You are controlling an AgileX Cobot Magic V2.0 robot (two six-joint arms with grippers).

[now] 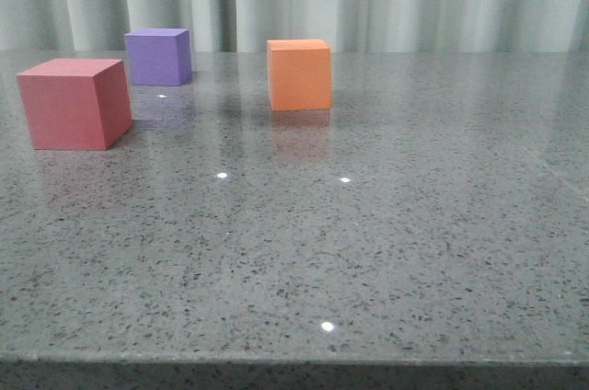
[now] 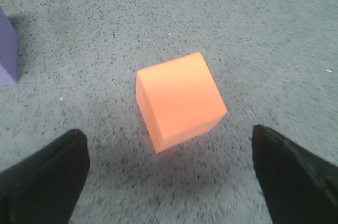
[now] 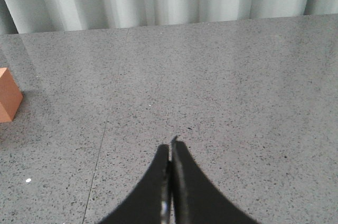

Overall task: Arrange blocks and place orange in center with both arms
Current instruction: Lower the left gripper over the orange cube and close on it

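Since the orange cube (image 2: 179, 100) sits on the desk (image 1: 386, 224) directly under the left gripper (image 2: 169, 176), centred between its wide-open jaws but turned a little askew to them, the left arm is plainly the nearer one. It stands right of the purple cube (image 1: 158, 56) and red cube (image 1: 74, 102), so it likely needs shifting between them. Meanwhile the right gripper (image 3: 170, 150) hangs with jaws closed on nothing, the orange cube far to its left.

Matte black, wedge-shaped fingers (image 2: 45, 179) are seen on the left gripper (image 2: 169, 176), faintly scuffed; the right gripper (image 3: 170, 182) is formed of slim, tapering black fingers.
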